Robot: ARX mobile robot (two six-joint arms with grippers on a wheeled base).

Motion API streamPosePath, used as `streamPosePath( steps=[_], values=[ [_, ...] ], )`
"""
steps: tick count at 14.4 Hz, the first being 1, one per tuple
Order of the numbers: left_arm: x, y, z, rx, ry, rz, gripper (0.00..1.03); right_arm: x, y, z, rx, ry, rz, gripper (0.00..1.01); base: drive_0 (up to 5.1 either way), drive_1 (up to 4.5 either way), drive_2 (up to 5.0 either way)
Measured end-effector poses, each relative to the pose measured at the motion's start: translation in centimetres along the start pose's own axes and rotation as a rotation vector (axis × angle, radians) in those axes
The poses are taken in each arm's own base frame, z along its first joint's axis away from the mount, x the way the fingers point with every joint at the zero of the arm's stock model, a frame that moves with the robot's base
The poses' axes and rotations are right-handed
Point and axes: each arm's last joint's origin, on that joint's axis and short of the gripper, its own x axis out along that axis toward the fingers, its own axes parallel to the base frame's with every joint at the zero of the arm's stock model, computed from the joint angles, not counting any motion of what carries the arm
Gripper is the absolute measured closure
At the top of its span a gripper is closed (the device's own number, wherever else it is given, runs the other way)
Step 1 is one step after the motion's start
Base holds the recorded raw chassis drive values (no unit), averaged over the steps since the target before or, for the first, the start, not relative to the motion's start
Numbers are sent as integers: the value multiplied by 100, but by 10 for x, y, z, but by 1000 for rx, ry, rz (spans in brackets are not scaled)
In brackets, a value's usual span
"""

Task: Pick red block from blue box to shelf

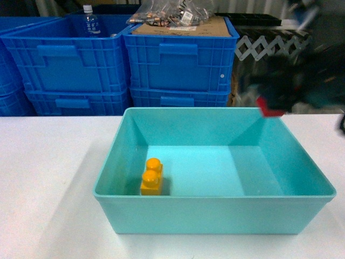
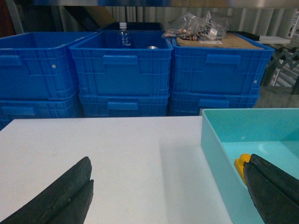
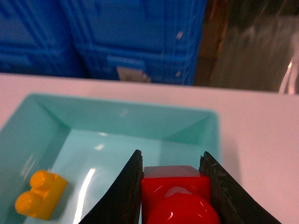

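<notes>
Red block (image 3: 175,193) between right claw (image 3: 173,186) fingers (image 3: 122,196), raised.

The red block (image 3: 175,196) was glossy plastic; the blue box (image 1: 302,216) looked like smooth plastic, the table (image 2: 117,154) apparently matt white.

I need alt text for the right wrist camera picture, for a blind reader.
The right gripper holds the red block between its black fingers, above the blue box. A yellow brick lies inside on the box floor.
</notes>
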Motion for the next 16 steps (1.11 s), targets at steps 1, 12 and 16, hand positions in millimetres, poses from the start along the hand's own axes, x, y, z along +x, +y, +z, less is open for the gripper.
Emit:
streamPosePath(
  steps=[1,12,16],
  values=[
    [0,0,0,0,0,0,5,-44,-19,4,10,-126,-17,72,0,0,0],
    [0,0,0,0,0,0,5,-171,-71,-92,-20,-436,-202,72,0,0,0],
    [0,0,0,0,0,0,5,-182,-67,-105,-27,-439,-180,72,0,0,0]
  ],
)
